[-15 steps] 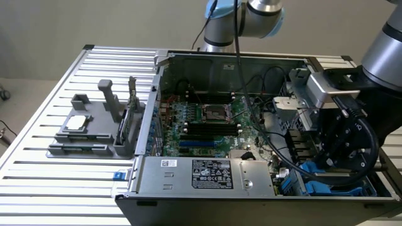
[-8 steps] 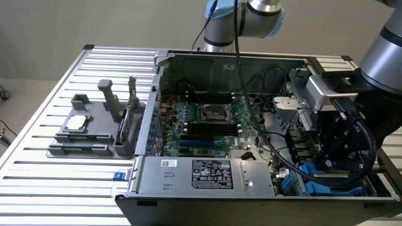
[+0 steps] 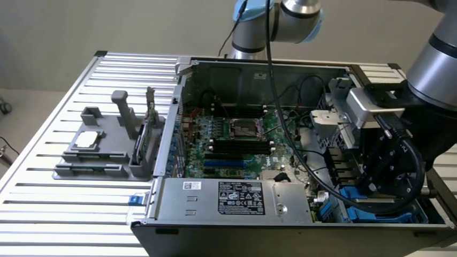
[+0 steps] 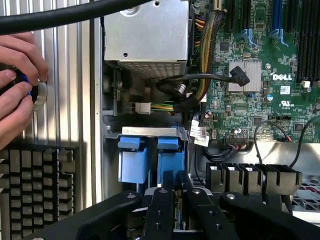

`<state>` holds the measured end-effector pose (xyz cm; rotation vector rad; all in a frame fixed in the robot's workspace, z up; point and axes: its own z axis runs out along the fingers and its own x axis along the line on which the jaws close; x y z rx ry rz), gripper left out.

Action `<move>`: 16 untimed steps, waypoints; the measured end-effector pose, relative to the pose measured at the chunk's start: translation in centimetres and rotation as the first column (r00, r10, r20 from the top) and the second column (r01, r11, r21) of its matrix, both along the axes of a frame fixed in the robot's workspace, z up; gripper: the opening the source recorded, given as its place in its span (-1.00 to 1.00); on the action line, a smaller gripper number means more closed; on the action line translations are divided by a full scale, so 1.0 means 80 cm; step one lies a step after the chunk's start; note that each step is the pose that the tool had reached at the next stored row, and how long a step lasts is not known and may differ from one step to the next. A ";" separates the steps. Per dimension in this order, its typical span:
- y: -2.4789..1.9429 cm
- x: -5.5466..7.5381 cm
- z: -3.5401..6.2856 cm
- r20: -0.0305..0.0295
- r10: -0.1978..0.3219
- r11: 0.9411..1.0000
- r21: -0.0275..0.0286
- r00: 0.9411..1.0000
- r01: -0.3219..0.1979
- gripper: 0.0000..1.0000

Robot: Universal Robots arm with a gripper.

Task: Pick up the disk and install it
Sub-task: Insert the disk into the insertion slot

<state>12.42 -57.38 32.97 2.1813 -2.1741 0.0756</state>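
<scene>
From the exterior view, I see a big open computer case (image 3: 187, 115) sitting on a metal table (image 3: 43, 160) with long grooves. A grey stand (image 3: 107, 147) sits apart from the case, toward the exterior view's left. The robot arm comes in from the exterior view's right and reaches down into the near corner of the case. The gripper (image 3: 382, 194) is low there, right over some blue plastic. The silver power supply box (image 3: 236, 199) lies along the near wall, just beside that corner. Thick black cables loop in front, so I cannot make out the fingers from here. In the wrist view, the gripper (image 4: 175, 194) has its two black fingers pulled close together. A blue piece sits just ahead of them. I think this is the blue frame of the disk (image 4: 170, 160), so the gripper seems to be shut right by it. I cannot see its silver metal. The disk lies straight ahead of the fingers, and its long side points away from them toward the power supply box. It looks partly down in its slot. A second blue frame (image 4: 132, 161) stands right next to it, lined up the same way. Off on the table, a person's hand (image 4: 15, 85) touches a small round knob (image 4: 40, 95), well apart from the gripper.
</scene>
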 end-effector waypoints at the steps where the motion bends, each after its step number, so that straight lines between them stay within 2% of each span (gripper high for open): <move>1: 0.0000 0.000 0.000 -0.001 0.000 1.000 0.000 1.000 0.000 -0.63; 4: -0.0001 0.000 0.002 -0.003 0.000 1.000 0.002 1.000 0.000 -0.63; 10: 0.0000 0.000 0.017 -0.004 0.000 1.000 0.001 1.000 0.000 -0.63; 16: 0.0000 0.000 0.041 -0.004 0.000 1.000 0.000 1.000 0.000 -0.63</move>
